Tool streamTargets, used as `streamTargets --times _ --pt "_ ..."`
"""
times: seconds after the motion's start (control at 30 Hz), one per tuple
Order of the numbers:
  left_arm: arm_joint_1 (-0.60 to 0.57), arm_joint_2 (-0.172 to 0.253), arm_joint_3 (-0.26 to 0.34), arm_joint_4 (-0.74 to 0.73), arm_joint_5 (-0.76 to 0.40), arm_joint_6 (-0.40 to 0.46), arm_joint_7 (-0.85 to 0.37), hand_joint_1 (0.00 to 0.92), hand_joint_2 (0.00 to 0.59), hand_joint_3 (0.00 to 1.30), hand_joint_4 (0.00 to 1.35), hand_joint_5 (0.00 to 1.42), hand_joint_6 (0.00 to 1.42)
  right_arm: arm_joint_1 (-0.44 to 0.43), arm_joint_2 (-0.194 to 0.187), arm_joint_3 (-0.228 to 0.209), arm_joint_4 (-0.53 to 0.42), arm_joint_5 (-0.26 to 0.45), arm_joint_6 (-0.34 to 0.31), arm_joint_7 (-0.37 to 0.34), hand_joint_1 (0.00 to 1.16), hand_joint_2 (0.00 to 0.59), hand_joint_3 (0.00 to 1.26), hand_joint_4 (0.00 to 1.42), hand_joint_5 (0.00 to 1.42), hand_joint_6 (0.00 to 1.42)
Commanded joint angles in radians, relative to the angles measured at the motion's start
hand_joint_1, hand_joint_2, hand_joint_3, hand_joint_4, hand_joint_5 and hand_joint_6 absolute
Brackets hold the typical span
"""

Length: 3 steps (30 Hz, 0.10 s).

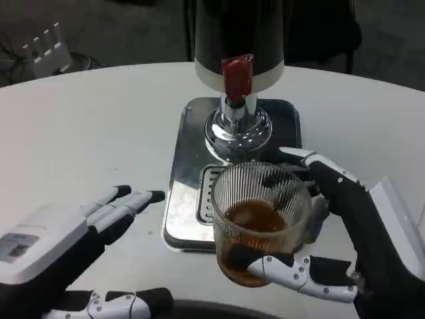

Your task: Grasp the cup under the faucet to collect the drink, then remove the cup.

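A ribbed clear glass cup (260, 220) holding brown drink sits in my right hand (345, 226), whose fingers wrap its far side and whose thumb crosses its near base. The cup is over the front edge of the steel drip tray (192, 199), in front of the chrome faucet (237, 123) with its red tap handle (237, 76). The dark dispenser body (239, 33) rises behind. My left hand (80, 239) hovers at the left with fingers stretched apart, holding nothing, well clear of the tray.
The round white table (86, 126) spreads to the left and behind the tray. A white router lies off the table at the far left. Dark floor is beyond the table's far edge.
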Motion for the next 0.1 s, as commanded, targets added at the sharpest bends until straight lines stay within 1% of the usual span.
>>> streamTargets --times 0.03,0.1 --pt "0.007 0.001 0.011 0.005 -0.012 0.004 -0.017 0.0 0.107 0.07 0.0 0.0 0.16 0.001 0.005 0.004 -0.045 0.012 -0.047 -0.001 0.8 0.191 0.81 0.86 1.02 1.03" --pt "0.005 0.001 0.013 0.005 -0.012 0.008 -0.019 0.0 0.107 0.07 0.0 0.0 0.16 0.0 0.001 0.005 -0.041 0.008 -0.055 -0.002 0.8 0.19 0.81 0.86 1.02 1.03"
